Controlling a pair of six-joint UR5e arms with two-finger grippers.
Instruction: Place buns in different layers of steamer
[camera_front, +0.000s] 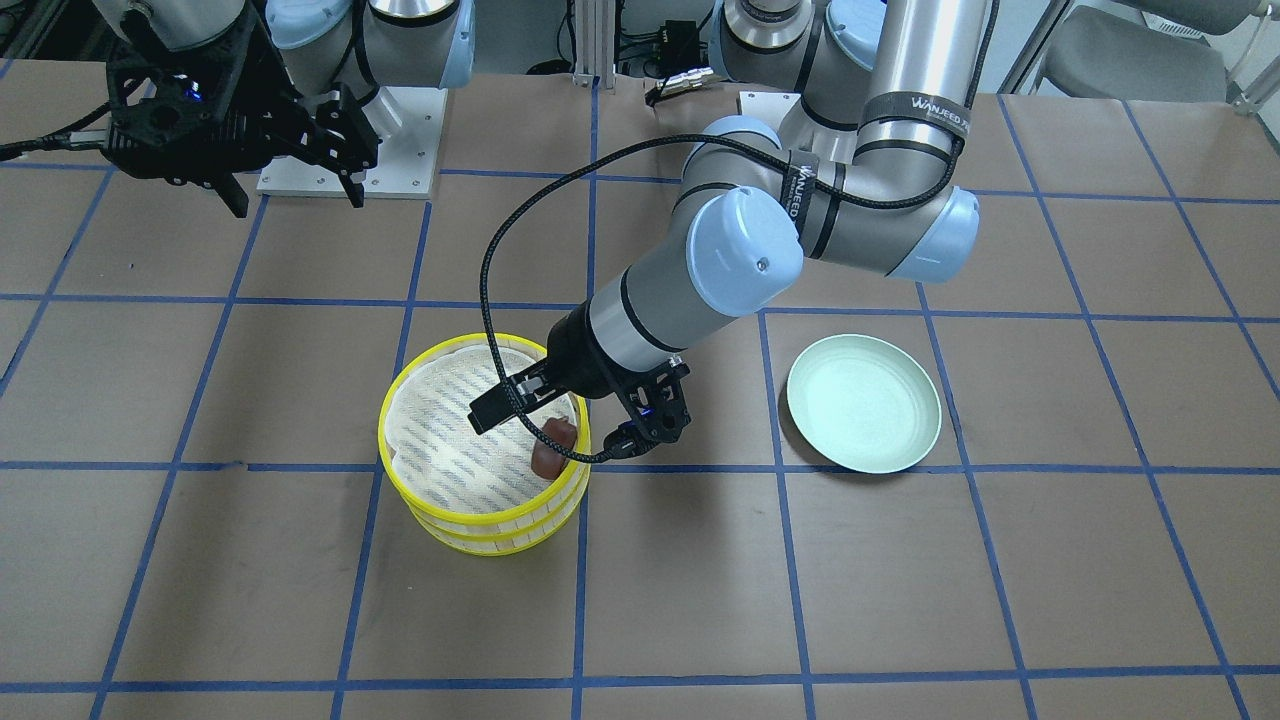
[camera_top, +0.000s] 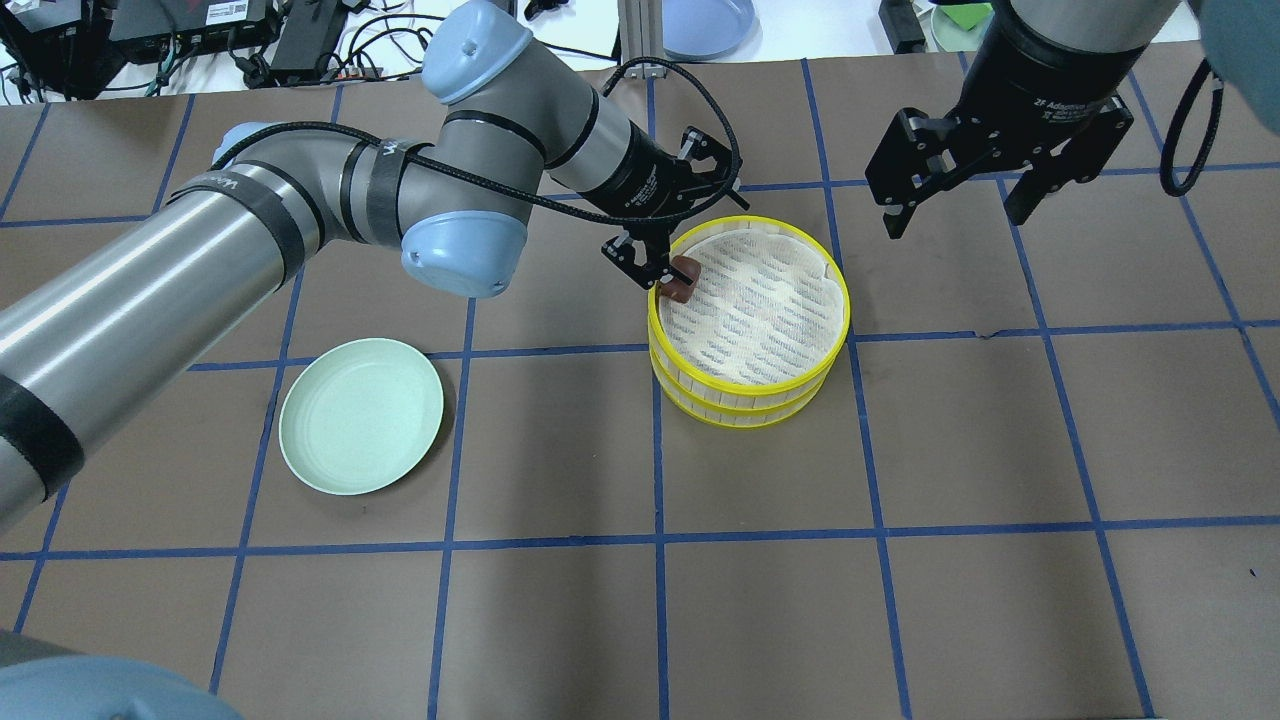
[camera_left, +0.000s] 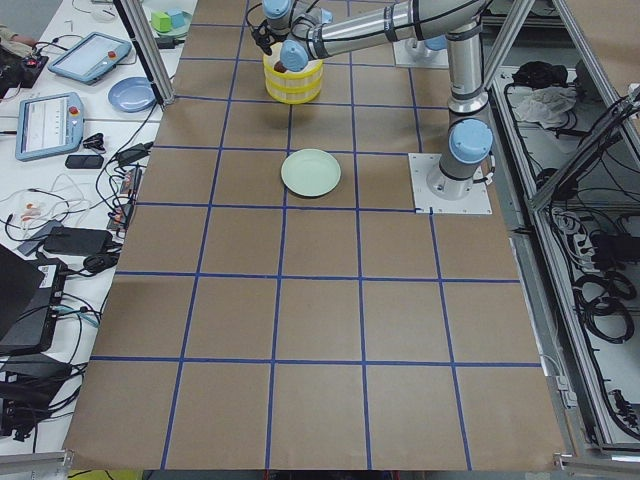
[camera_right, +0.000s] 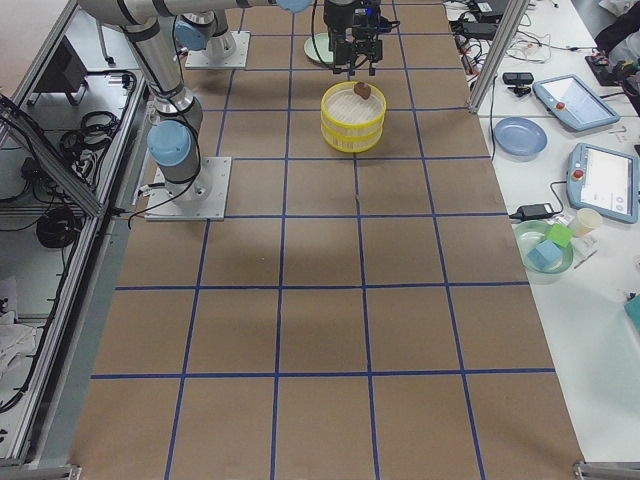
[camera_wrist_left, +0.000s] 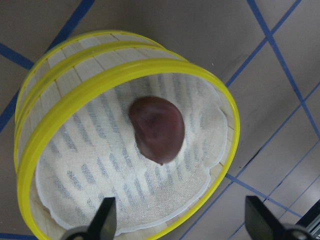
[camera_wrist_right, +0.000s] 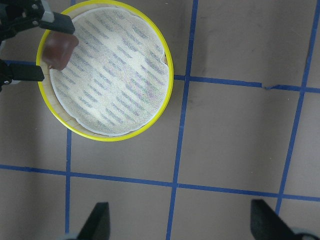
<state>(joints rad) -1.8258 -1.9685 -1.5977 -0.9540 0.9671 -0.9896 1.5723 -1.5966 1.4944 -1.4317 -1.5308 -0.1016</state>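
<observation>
Bench: the two-tray steamer is stacked, with the plate well apart from it, bare. The brown bun is dropping into the steamer's top tray, near the wall nearest the left arm. The white bun is not visible. Left pincer sits above that rim, fingers apart, not touching the bun. Right pincer is beside the steamer, raised, also apart. Likely the release step: lift straight up, don't clip the rim or shift the stack.

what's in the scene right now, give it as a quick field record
steamer trays: two, stacked
brown bun: falling toward the top tray's liner, near the rim
white bun: not visible
left gripper: open, fingers apart over the brown bun
right gripper: open, raised, away from the trays
plate: nothing on it, beside the trays
</observation>
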